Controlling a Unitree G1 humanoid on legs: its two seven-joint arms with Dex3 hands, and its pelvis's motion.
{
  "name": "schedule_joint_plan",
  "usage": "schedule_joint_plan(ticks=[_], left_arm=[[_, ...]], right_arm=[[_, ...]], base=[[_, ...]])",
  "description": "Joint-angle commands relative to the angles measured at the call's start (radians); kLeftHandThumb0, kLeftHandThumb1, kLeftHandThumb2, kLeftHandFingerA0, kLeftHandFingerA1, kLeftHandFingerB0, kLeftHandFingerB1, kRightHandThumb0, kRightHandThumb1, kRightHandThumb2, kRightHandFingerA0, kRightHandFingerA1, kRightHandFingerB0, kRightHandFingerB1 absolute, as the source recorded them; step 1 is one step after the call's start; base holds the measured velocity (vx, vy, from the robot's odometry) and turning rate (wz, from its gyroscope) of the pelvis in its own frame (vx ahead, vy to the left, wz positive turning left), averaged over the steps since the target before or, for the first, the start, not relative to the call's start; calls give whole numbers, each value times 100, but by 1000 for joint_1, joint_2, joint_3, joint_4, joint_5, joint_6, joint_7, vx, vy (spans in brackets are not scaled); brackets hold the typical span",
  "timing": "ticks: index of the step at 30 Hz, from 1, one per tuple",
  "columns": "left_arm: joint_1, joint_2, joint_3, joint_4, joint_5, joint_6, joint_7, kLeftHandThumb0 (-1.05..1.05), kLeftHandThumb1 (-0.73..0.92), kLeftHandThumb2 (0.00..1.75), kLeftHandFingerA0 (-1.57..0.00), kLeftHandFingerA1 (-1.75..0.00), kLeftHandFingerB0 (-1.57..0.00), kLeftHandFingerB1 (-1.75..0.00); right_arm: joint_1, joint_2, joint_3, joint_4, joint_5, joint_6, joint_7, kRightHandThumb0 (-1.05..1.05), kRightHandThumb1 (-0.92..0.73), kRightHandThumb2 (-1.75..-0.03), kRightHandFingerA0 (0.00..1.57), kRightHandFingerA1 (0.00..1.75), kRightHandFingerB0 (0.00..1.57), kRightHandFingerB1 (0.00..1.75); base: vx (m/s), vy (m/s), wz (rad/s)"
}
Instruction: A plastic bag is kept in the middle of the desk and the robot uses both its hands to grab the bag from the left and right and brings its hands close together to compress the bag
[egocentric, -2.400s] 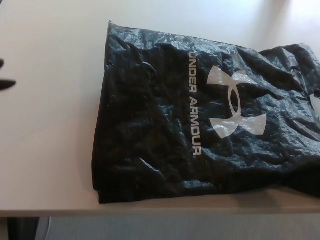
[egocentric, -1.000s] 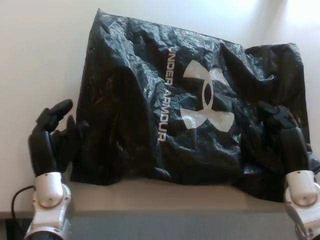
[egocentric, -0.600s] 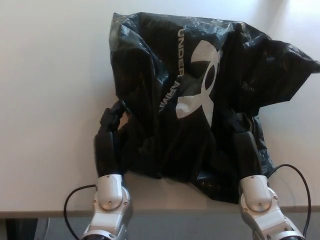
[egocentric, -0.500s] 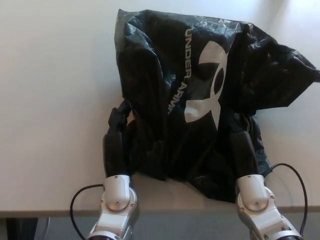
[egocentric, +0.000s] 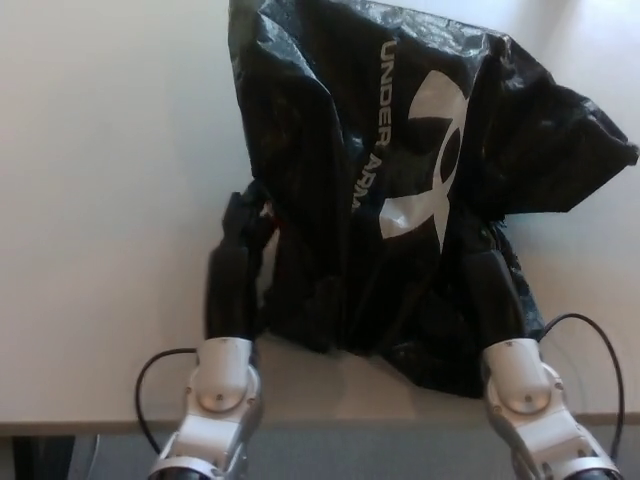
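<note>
The black plastic bag (egocentric: 400, 190) stood bunched up on the pale tabletop (egocentric: 100, 200), rising from near the front edge toward the far edge, its white logo and lettering creased down the middle. The left hand (egocentric: 238, 262) pressed against the bag's left side near the front edge, fingers open against the plastic. The right hand (egocentric: 492, 290) gripped the bag's right side, partly buried in its folds.

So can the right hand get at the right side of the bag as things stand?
Probably yes: the right hand already lies against the right side of the black plastic bag, with nothing between them. Its fingers blend into the black folds, so the grip itself is unclear.
</note>
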Motion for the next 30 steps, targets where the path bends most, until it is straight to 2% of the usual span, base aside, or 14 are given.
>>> schedule_joint_plan(ticks=[1, 2, 6, 9, 11, 14, 17, 19, 22, 23, 24, 25, 29, 30], left_arm=[[96, 179, 72, -180, -83, 108, -169, -60, 92, 73, -15, -43, -14, -33], [150, 269, 124, -265, -125, 116, -219, -59, 91, 68, -19, -44, -20, -32], [205, 360, 192, -386, -183, 178, -262, -56, 92, 72, -24, -42, -23, -33], [296, 459, 307, -519, -267, 199, -300, -56, 92, 68, -29, -40, -26, -32], [380, 508, 382, -591, -328, 142, -355, -63, 89, 67, -33, -40, -27, -32], [554, 477, 426, -776, -428, 158, -396, -64, 89, 67, -36, -39, -28, -32], [756, 377, 403, -946, -487, 64, -422, -67, 88, 67, -33, -38, -30, -31], [907, 263, 340, -1014, -508, -72, -438, -64, 83, 64, -31, -41, -23, -31], [975, 146, 284, -992, -591, -234, -521, -66, 80, 63, -31, -42, -20, -32], [993, 133, 275, -990, -590, -245, -526, -70, 64, 93, -26, -49, -15, -42], [1016, 115, 265, -989, -589, -258, -535, -70, 64, 93, -26, -49, -15, -42], [1037, 107, 265, -980, -595, -285, -556, -67, 78, 63, -36, -41, -25, -32], [1066, 92, 260, -908, -610, -315, -637, -64, 78, 64, -39, -40, -27, -32], [1065, 87, 260, -876, -587, -323, -635, -67, 77, 65, -40, -39, -28, -33]], right_arm=[[81, -173, -100, -130, 79, 37, 110, -33, -61, -116, 2, 50, 0, 48], [120, -253, -160, -182, 120, 35, 146, -63, -92, -71, 21, 38, 17, 32], [153, -331, -233, -228, 163, 44, 185, -61, -92, -67, 24, 38, 19, 32], [245, -403, -344, -338, 250, 36, 229, -61, -86, -65, 26, 38, 23, 32], [339, -440, -399, -474, 275, 17, 249, -64, -86, -65, 27, 38, 22, 32], [462, -446, -437, -636, 313, -26, 282, -60, -87, -65, 26, 39, 23, 32], [631, -395, -446, -851, 342, -84, 280, -58, -85, -65, 25, 36, 21, 31], [770, -329, -410, -919, 329, -188, 273, -50, -84, -65, 24, 35, 20, 32], [889, -263, -344, -937, 298, -304, 271, -48, -82, -64, 26, 36, 21, 32], [906, -264, -330, -930, 290, -324, 280, -46, -81, -64, 23, 35, 21, 32], [929, -265, -312, -923, 279, -348, 292, -46, -81, -64, 23, 35, 21, 32], [962, -266, -277, -878, 261, -416, 312, -42, -78, -63, 21, 33, 23, 32], [1012, -259, -233, -816, 275, -446, 338, -39, -80, -64, 22, 34, 24, 31], [1000, -258, -220, -778, 273, -449, 345, -24, -66, -113, 9, 52, 9, 50]], base=[[0, 0, 0], [0, 0, 0], [0, 0, 0], [0, 0, 0], [0, 0, 0], [0, 0, 0], [0, 0, 0], [0, 0, 0], [0, 0, 0], [0, 0, 0], [0, 0, 0], [0, 0, 0], [0, 0, 0], [0, 0, 0]])
